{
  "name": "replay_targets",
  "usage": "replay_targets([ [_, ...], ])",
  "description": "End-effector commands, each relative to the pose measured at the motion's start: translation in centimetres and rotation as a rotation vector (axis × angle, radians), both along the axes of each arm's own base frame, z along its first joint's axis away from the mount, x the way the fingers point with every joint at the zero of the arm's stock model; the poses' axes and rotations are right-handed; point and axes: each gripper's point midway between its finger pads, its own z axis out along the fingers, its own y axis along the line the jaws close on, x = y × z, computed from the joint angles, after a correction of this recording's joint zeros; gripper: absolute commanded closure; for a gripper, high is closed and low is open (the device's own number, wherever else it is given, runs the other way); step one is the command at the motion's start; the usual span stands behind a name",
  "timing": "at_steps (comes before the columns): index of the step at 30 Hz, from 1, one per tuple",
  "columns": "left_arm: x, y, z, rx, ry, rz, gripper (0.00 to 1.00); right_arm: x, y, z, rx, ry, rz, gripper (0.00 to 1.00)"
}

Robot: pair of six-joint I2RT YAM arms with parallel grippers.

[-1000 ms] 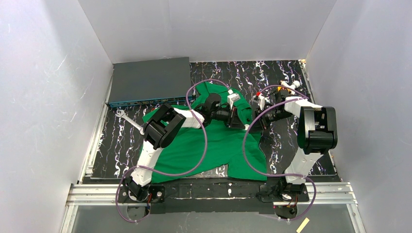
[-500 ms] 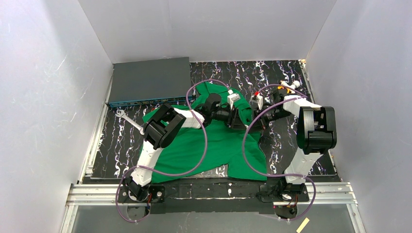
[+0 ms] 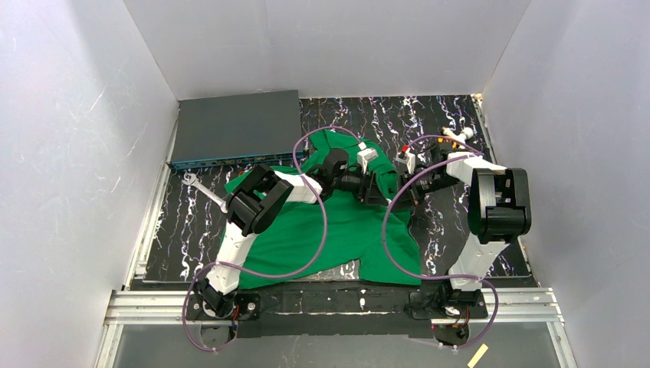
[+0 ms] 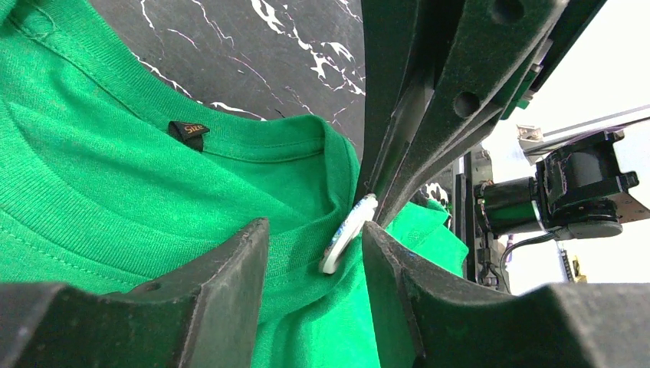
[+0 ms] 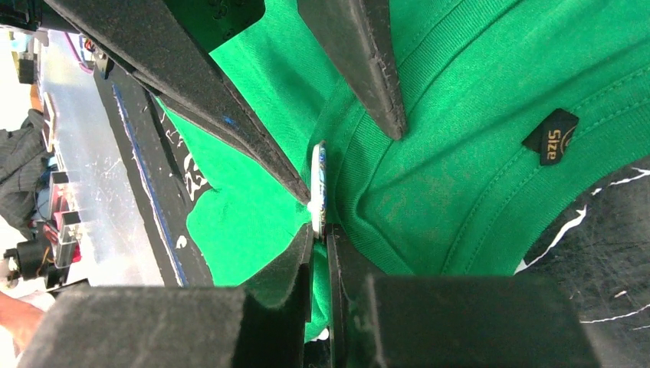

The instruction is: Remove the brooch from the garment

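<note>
The green garment (image 3: pixel 337 230) lies spread on the black marbled mat, collar at the right side. Both grippers meet at the collar. My right gripper (image 3: pixel 406 184) (image 5: pixel 320 234) is shut on a thin white-edged disc with blue flecks (image 5: pixel 318 184), seen edge-on, with a fold of collar cloth (image 5: pixel 460 153) pinched along with it. My left gripper (image 3: pixel 377 190) (image 4: pixel 314 230) is open, its jaws either side of the collar fold (image 4: pixel 115 176) and that disc (image 4: pixel 349 234). No red-orange leaf-shaped brooch shows; the disc's faces are hidden.
A flat dark grey box (image 3: pixel 234 126) lies at the far left. A small wrench (image 3: pixel 203 188) lies left of the shirt. Small orange and white items (image 3: pixel 452 136) sit at the far right. White walls enclose the mat. Purple cables loop over the shirt.
My right gripper has shifted slightly left, closer to the left gripper at the collar. The left arm and shirt look unchanged.
</note>
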Motion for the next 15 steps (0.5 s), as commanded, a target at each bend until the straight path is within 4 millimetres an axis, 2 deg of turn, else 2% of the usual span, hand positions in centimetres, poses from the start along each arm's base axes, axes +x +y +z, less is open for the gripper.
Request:
replay_targets([
  [1,-0.16,-0.44,2.70,-0.037,-0.064,-0.019,0.54,-0.47,0.37,0.52,0.028,0.028,-0.016,0.99],
  [10,-0.88,-0.82,2.42,-0.036,-0.071,-0.048,0.54,-0.24,0.36,0.31,0.033,0.052,-0.036,0.99],
  [15,-1.05,-1.06,2.19,-0.031,-0.070,-0.048,0.60,-0.31,0.38,0.30,0.039,0.058,-0.038,0.99],
])
